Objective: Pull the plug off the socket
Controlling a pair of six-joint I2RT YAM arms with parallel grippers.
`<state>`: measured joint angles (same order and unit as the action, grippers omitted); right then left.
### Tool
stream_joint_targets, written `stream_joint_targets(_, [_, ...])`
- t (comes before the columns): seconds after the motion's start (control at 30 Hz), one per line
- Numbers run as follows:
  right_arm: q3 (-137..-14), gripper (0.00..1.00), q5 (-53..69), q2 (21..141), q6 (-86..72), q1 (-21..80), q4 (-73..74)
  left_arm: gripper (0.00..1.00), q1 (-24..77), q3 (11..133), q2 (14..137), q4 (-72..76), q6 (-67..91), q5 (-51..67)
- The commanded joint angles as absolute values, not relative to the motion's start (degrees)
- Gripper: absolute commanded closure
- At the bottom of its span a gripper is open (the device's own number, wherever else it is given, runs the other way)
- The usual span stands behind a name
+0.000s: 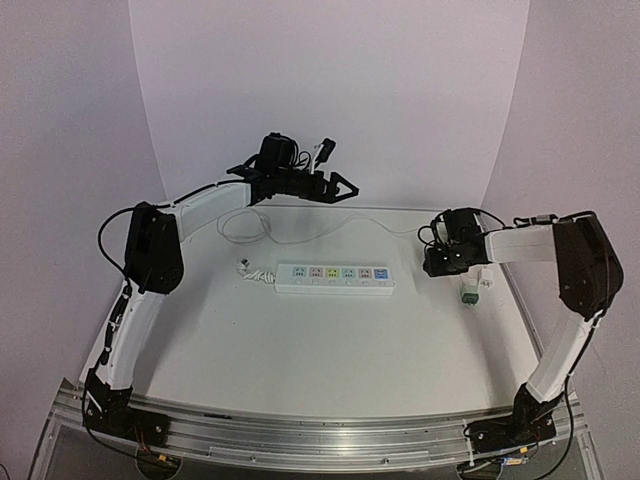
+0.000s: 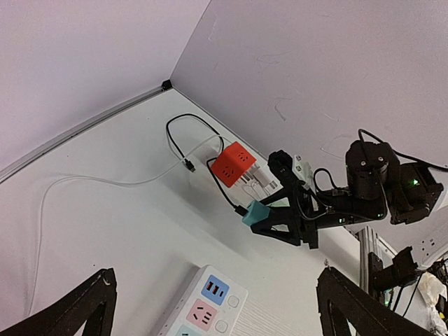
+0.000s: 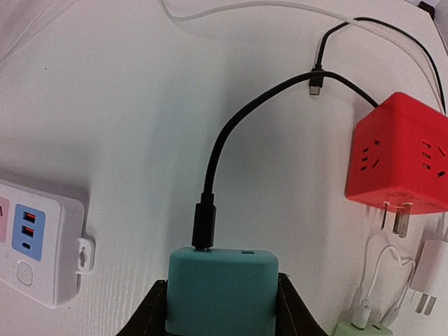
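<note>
The socket, a long white power strip (image 1: 335, 278), lies flat mid-table; its blue and pink end outlets show in the left wrist view (image 2: 207, 304) and its end in the right wrist view (image 3: 35, 241). My right gripper (image 3: 222, 311) is shut on a teal plug (image 3: 222, 283) with a black cable (image 3: 231, 133) in its top. It holds the plug to the right of the strip, apart from it; the plug also shows in the left wrist view (image 2: 256, 213). My left gripper (image 1: 345, 187) is open and empty, raised above the table's far side.
A red cube adapter (image 3: 402, 154) lies beyond the plug, with white chargers (image 3: 430, 273) and a green one (image 3: 360, 327) beside it. A thin white cable (image 1: 300, 235) loops behind the strip. The strip's own cord (image 1: 255, 272) is bundled at its left end.
</note>
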<state>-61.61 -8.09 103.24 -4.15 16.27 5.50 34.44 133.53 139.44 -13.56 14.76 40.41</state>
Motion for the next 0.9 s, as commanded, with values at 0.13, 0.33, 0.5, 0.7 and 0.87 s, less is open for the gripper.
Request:
stream_joint_targets(0.13, [-66.9,1.00,-11.9,106.6,-8.8,16.2,17.5,0.01,33.9,134.4,135.2,-13.2,14.5,41.7])
stream_joint_targets(0.33, [-68.1,1.00,-13.7,108.2,-10.1,16.2,22.6,0.01,33.6,134.2,135.4,-12.7,15.0,42.0])
stream_joint_targets(0.5, [-73.2,1.00,-14.4,112.7,-10.0,16.3,26.6,0.01,33.5,133.9,135.4,-12.1,15.5,42.1])
stream_joint_targets(0.7, [-75.1,0.99,-16.2,114.5,-9.6,16.2,28.0,0.01,33.2,133.9,135.2,-11.8,15.5,42.0])
stream_joint_targets(0.87, [-76.6,0.87,-15.7,115.9,-9.2,16.1,29.2,0.01,33.0,134.3,135.4,-11.9,15.6,41.9])
